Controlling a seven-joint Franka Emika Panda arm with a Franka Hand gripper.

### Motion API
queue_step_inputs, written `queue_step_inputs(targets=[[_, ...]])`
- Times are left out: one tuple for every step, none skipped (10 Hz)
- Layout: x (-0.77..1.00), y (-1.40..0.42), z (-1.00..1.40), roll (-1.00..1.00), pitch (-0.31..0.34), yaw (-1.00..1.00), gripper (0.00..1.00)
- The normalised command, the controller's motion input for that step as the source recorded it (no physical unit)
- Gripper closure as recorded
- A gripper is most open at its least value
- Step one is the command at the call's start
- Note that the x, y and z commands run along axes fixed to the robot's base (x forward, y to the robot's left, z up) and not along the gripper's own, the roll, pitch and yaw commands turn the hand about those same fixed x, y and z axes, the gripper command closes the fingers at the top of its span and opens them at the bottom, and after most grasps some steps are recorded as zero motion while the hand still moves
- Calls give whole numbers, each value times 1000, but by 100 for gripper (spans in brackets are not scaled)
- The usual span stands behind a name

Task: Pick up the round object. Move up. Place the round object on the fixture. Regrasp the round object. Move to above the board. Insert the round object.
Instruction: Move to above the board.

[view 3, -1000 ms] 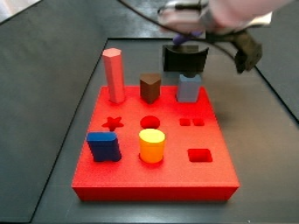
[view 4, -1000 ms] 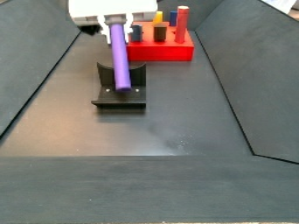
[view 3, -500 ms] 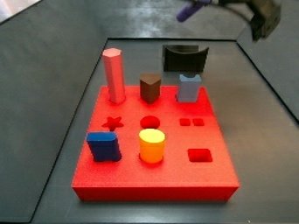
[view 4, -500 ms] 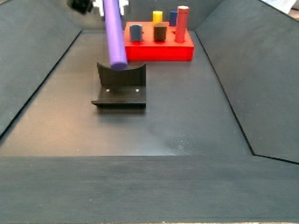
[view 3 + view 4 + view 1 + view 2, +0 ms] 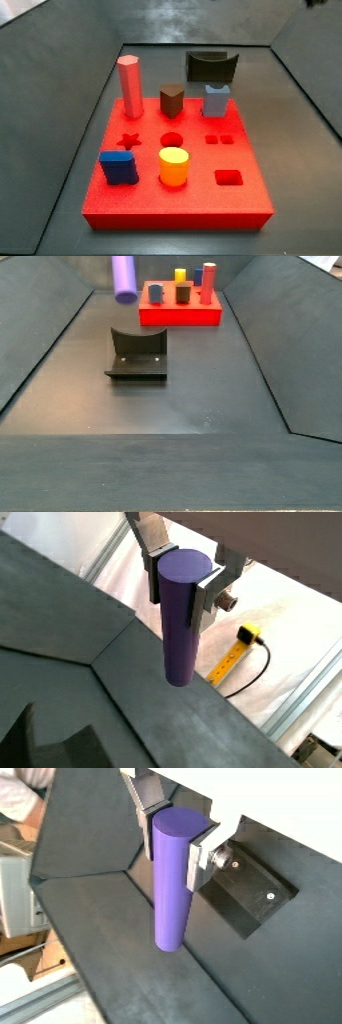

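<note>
Wrist views both show the gripper (image 5: 186, 574) clamped on the upper end of the long slim purple cylindrical peg (image 5: 181, 617), silver fingers (image 5: 139, 805) pressing either side. Side view: the dark notched fixture (image 5: 138, 354) sits on the black floor, the peg (image 5: 124, 279) hanging high above it, clear of the red rectangular board (image 5: 181, 308) beyond.

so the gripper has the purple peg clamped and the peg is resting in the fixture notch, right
Not quite. The gripper does have the purple peg clamped, but a side view shows the peg lifted well above the fixture, whose notch is empty.
</note>
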Motion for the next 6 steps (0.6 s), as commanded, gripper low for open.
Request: queue_step_inputs(targets=[[75, 9, 1000, -29, 100, 46, 100], [78, 2, 1000, -30, 115, 49, 100], [79, -6, 1000, -33, 126, 60, 100], [71, -16, 890, -38, 135, 76, 100], [54, -19, 716, -39, 141, 91, 100], [43, -22, 544, -45, 138, 104, 100]])
